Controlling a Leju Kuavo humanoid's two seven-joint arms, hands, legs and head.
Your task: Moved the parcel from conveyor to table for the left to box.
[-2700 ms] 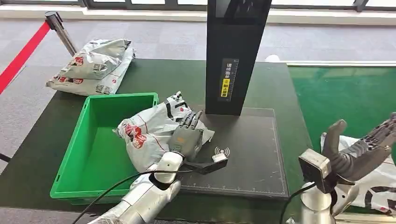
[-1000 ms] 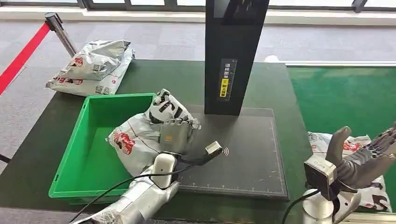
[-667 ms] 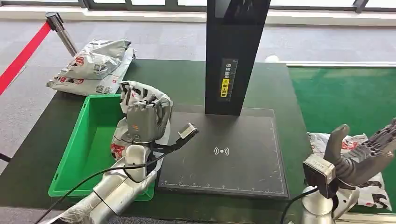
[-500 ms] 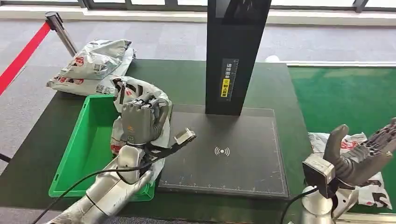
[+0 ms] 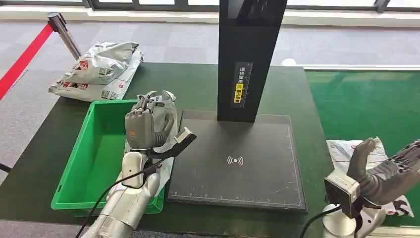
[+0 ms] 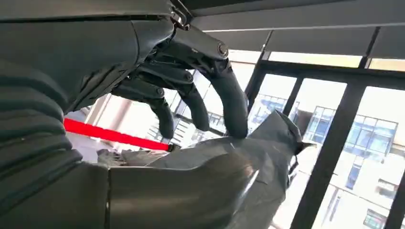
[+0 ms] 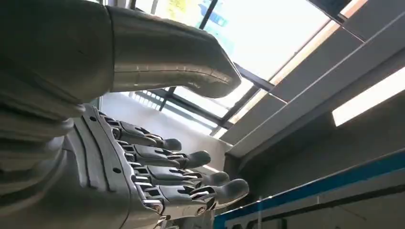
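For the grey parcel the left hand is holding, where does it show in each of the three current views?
Head view: the parcel hangs over the right wall of the green bin, behind the left hand.
Left wrist view: the parcel lies under the fingers.
Right wrist view: not in it; the right hand is seen against windows.
Shared landmark: the red barrier strap.
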